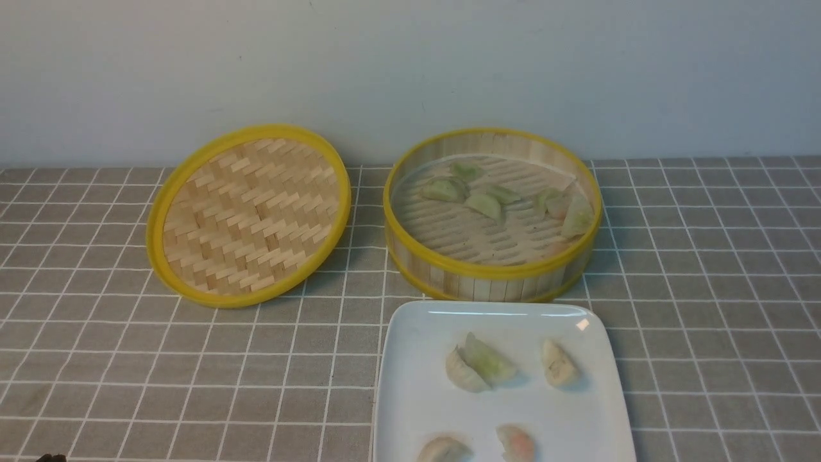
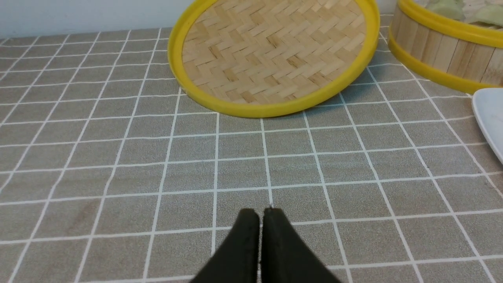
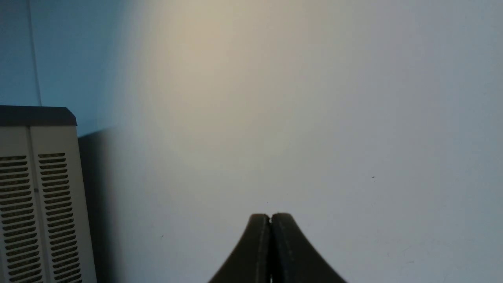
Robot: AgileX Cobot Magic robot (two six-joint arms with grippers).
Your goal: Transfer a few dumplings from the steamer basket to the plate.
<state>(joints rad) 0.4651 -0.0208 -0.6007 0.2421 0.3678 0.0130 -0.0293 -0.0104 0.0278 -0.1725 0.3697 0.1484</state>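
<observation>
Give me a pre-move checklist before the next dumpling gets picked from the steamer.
1. Steamer basket uncovered, lid set aside to its left: ok.
2. Dumplings left in the basket: ok.
3. Free space on the plate: ok, five dumplings on it.
4. Left claw open for a grasp: not ok, shut and empty.
5. Right claw aimed at the basket: not ok, shut, facing a wall.

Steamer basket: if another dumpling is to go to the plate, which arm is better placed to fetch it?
Probably the left. The left gripper, shut and empty, hovers low over the tablecloth facing the lid, with the steamer basket and plate in its view. The right gripper, shut, faces only the wall.
</observation>
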